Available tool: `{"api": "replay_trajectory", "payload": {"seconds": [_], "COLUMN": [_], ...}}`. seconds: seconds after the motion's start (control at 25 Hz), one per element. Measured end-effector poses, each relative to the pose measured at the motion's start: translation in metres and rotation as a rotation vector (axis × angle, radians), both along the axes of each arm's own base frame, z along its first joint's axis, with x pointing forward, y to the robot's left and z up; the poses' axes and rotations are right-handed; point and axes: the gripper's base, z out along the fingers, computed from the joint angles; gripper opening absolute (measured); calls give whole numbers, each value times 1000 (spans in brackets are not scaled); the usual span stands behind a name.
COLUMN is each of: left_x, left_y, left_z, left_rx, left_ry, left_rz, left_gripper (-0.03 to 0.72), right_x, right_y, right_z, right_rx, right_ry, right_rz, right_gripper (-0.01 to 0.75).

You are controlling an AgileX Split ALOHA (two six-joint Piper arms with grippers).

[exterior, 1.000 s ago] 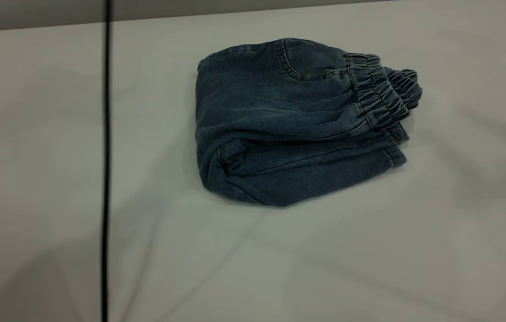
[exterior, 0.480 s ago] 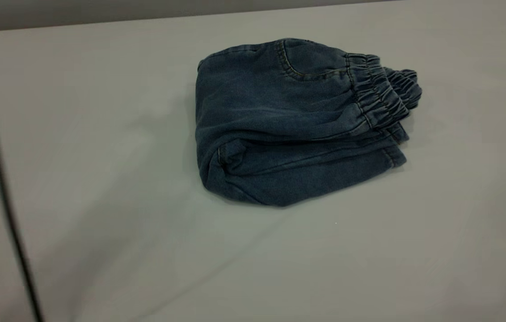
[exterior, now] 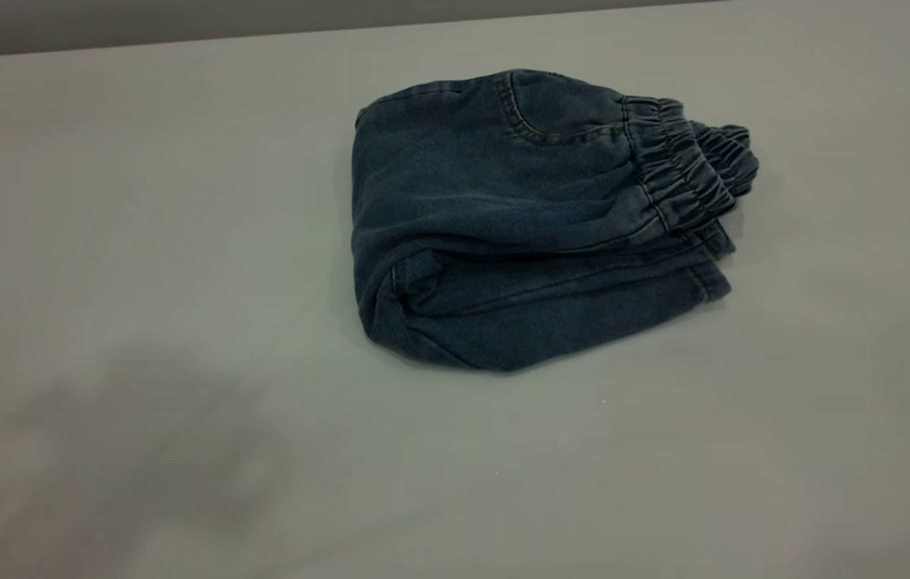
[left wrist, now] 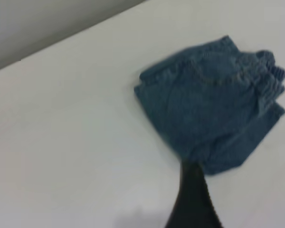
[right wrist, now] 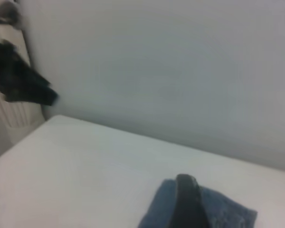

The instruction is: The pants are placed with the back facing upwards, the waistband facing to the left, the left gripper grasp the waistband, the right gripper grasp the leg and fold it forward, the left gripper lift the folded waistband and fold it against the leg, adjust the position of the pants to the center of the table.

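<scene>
1. Gone from 9 o'clock since a second ago: thin black cable.
2. Left gripper (left wrist: 192,202) and right gripper (right wrist: 187,204) off the cloth; open or closed, cannot tell.
3. Pants (exterior: 535,233) folded on table (exterior: 141,241), toward 1 o'clock; waistband (exterior: 688,169) at 3 o'clock.

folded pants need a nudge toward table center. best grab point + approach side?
Probably the waistband: on the folded pants its ruched layers stack into a thick raised ridge at the exterior view's right end, giving the jaws something to close on. Come in from that right side, low over the table. The opposite end is a smooth rounded fold, likelier to slip or unroll.
</scene>
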Motion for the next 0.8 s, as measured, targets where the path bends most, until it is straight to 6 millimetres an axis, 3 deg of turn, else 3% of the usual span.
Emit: {"api": "replay_trajectory", "payload": {"seconds": [0.36, 0.6, 0.8], "left_x": [-82, -111, -124], "left_y": [53, 72, 80], "left_z": [-36, -70, -91], "left_rx": [-22, -13, -10], "left_ry": [-41, -44, -39], "left_rz": [1, 1, 1], "left_gripper": [464, 464, 464], "right_x": [-25, -22, -5], "right_y": [-8, -18, -21], "right_z": [-82, -140, -178], "right_rx": [-41, -119, -146], "right_ry": [48, 85, 113], "right_rz": [-58, -157, -202], "right_gripper": [425, 425, 425]}}
